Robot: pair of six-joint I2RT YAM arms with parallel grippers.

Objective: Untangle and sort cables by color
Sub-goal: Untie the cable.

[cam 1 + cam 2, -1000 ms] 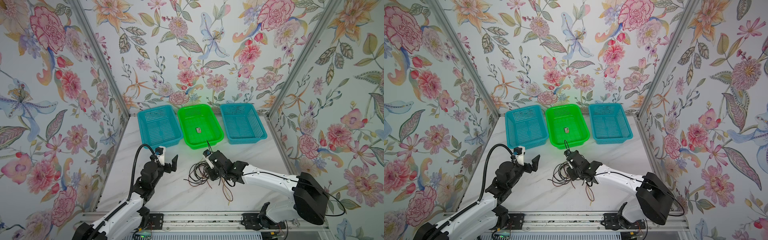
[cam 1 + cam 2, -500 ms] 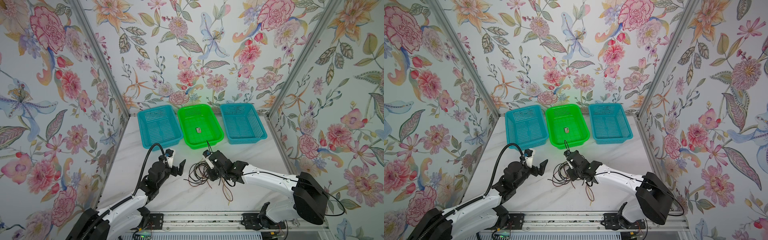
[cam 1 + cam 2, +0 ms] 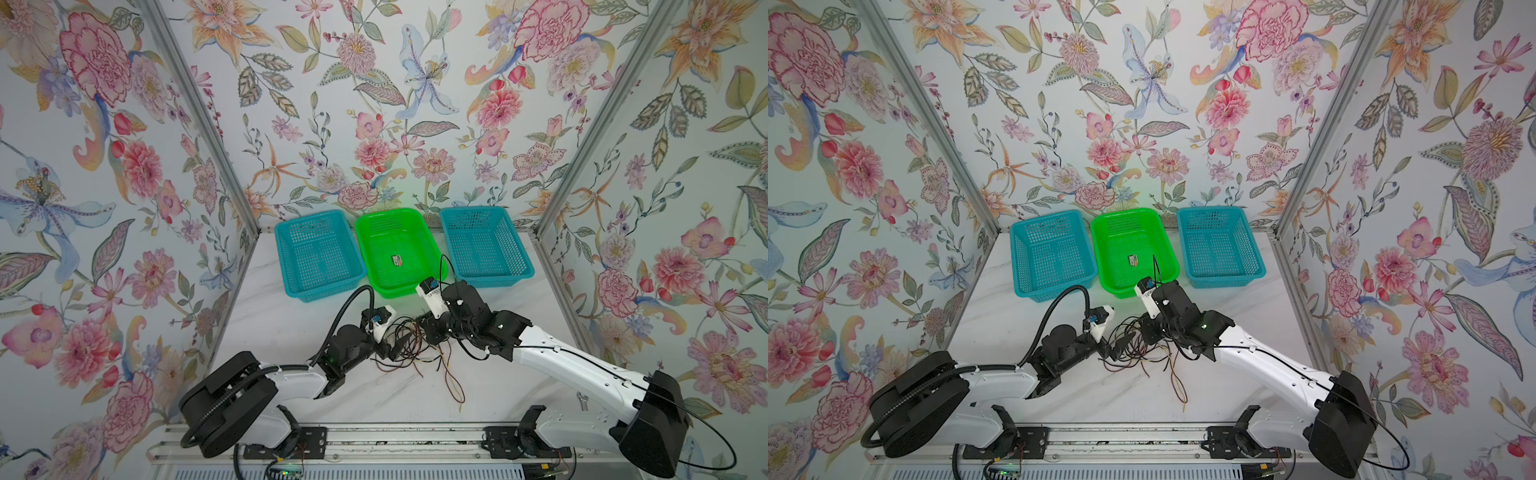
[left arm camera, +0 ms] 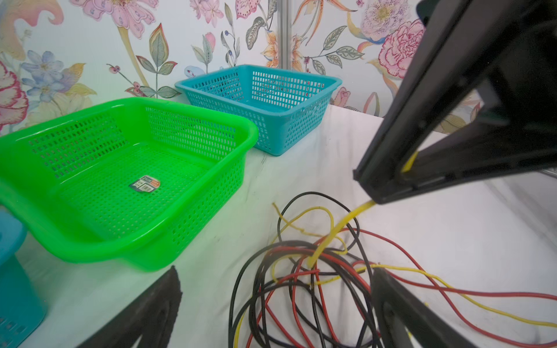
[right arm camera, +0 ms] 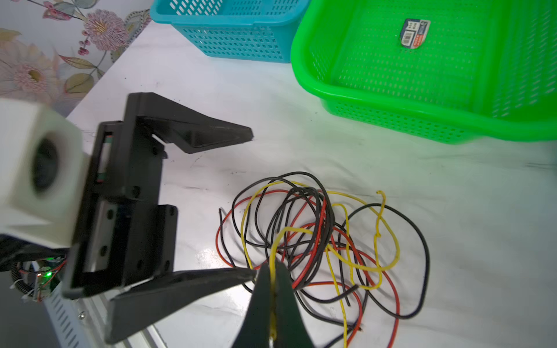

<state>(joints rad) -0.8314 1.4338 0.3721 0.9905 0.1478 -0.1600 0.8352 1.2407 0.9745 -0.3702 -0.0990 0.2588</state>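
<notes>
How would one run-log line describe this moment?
right gripper: shut on yellow cable | left gripper: open, at tangle | cables: tangled on table | green basket: no cables

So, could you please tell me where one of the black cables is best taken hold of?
Probably on the wide outer loop of the black cable: there a single strand lies flat on the bare table, outside the tangle. Come straight down from above with the open left gripper across the strand; further in, it would likely catch several strands at once.
</notes>
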